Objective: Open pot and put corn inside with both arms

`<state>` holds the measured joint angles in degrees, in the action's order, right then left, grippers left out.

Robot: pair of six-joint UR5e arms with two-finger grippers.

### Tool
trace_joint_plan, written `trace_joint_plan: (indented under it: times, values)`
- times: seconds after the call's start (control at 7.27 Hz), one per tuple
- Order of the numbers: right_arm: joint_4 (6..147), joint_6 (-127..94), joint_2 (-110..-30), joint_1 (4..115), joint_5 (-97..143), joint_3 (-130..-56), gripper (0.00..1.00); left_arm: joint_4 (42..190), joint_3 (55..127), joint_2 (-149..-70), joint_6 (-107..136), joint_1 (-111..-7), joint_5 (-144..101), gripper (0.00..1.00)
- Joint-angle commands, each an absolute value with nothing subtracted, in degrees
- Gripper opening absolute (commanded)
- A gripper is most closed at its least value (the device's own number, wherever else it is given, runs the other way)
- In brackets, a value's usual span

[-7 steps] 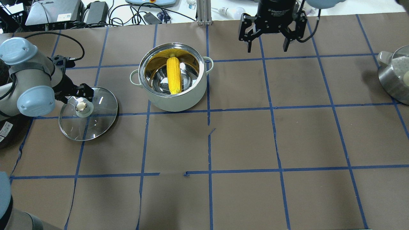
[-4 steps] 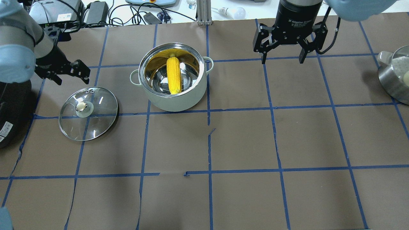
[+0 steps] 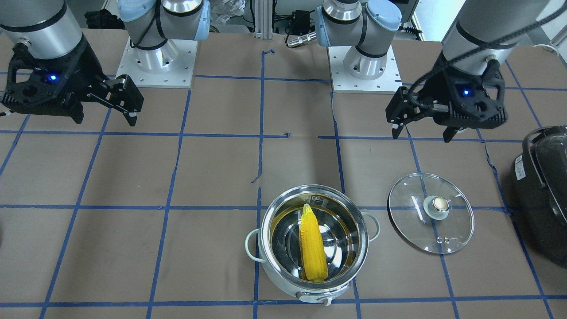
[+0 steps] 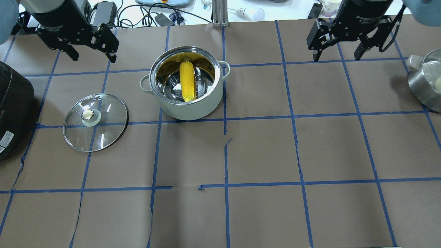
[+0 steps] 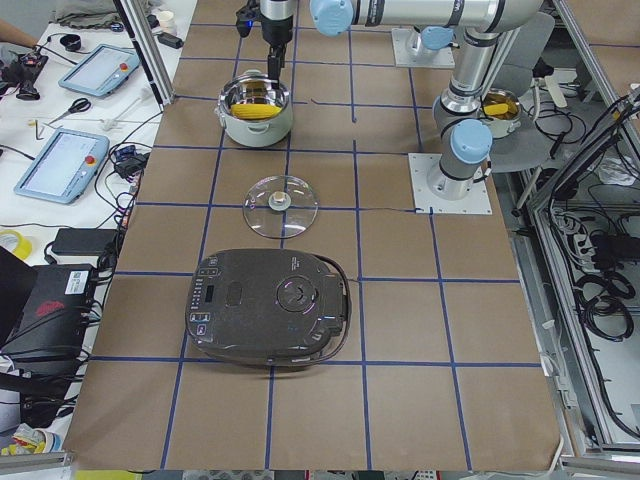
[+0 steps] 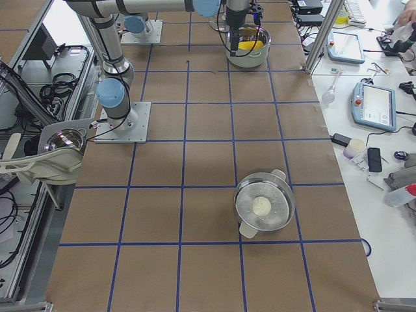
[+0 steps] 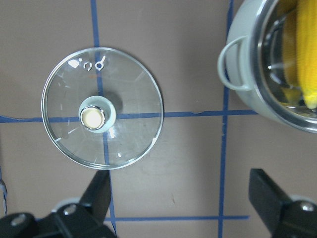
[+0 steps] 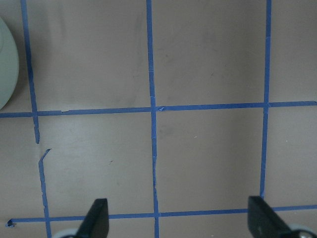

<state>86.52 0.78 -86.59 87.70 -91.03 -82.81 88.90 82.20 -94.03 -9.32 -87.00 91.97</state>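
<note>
The pot (image 4: 193, 111) stands open on the table, and the yellow corn (image 4: 187, 81) lies inside it, leaning on the wall. They also show in the front view, pot (image 3: 265, 239) and corn (image 3: 313, 243). The glass lid (image 4: 100, 131) lies flat on the table to the pot's left. My left gripper (image 4: 93, 55) is open and empty, raised beyond the lid. Its wrist view looks down on the lid (image 7: 119, 144) and the pot's handle (image 7: 229, 69). My right gripper (image 4: 337, 57) is open and empty, raised to the right of the pot over bare table.
A black appliance (image 4: 13, 110) sits at the table's left edge, close to the lid. A second steel pot (image 4: 427, 82) with a pale round thing inside stands at the right edge. Cables and devices lie beyond the far edge.
My left gripper has left the lid's knob and risen away toward the far edge; the lid stays on the table. My right gripper has moved further right. Pot and corn have not moved.
</note>
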Motion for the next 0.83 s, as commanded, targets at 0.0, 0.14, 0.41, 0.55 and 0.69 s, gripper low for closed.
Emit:
trace_joint_plan:
  times: [0.0,0.14,0.41,0.55,0.69]
  values:
    - [87.18,0.97,-89.46,87.54,-91.05,-86.81,1.0,89.73,82.26,-92.38,-9.23,-89.12,92.2,1.0]
    - [87.1,1.14,-89.73,87.54,-90.97,-87.1,1.0,89.82,82.35,-92.72,-9.05,-89.3,92.37,1.0]
    - [87.27,1.32,-89.65,87.45,-90.88,-86.75,1.0,89.56,82.88,-92.12,-6.51,-91.4,92.72,1.0]
    - [87.28,1.49,-89.65,87.45,-90.97,-86.75,1.0,89.47,82.88,-92.11,-6.5,-91.41,93.25,1.0]
    - [87.28,1.15,-89.56,87.45,-90.88,-87.01,1.0,89.39,82.97,-92.11,-6.5,-91.41,93.25,1.0]
